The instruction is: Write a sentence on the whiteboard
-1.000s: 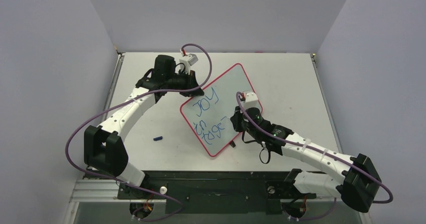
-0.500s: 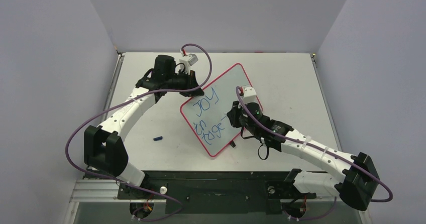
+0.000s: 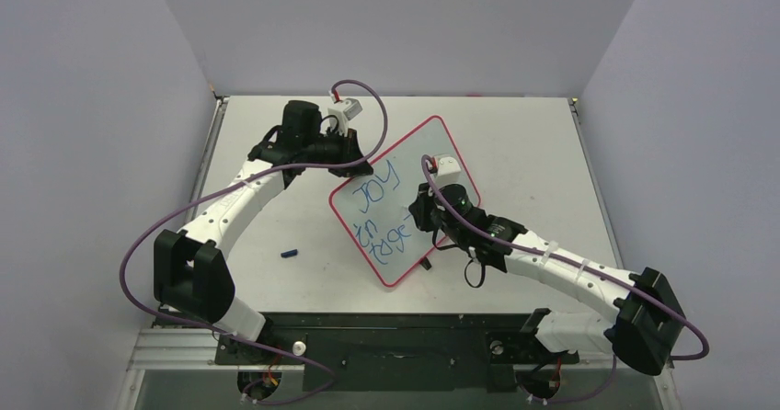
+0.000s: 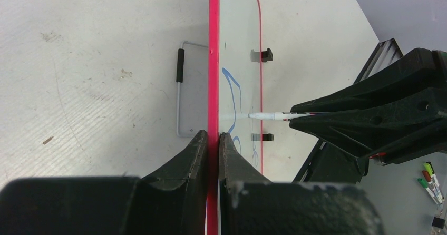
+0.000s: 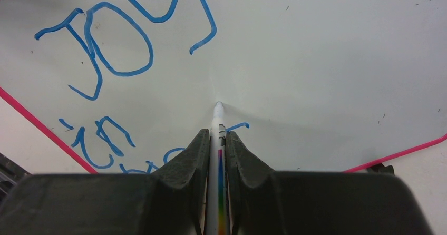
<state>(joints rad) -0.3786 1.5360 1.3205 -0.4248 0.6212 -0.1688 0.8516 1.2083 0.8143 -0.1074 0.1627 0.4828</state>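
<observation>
Mid-table, a sentence partly written on the whiteboard (image 3: 414, 153).
Blue letters read "JOY" on top, "in" below it, then part of a third word ending in a short stroke. Much of the white surface is bare, so more words are probably left to write. The left gripper (image 4: 212, 136) is clamped shut on the board's red edge, holding it tilted on the table (image 3: 533, 143). The right gripper (image 5: 217, 135) is closed on a marker (image 5: 217, 116), whose tip is at the board beside that last stroke.
</observation>
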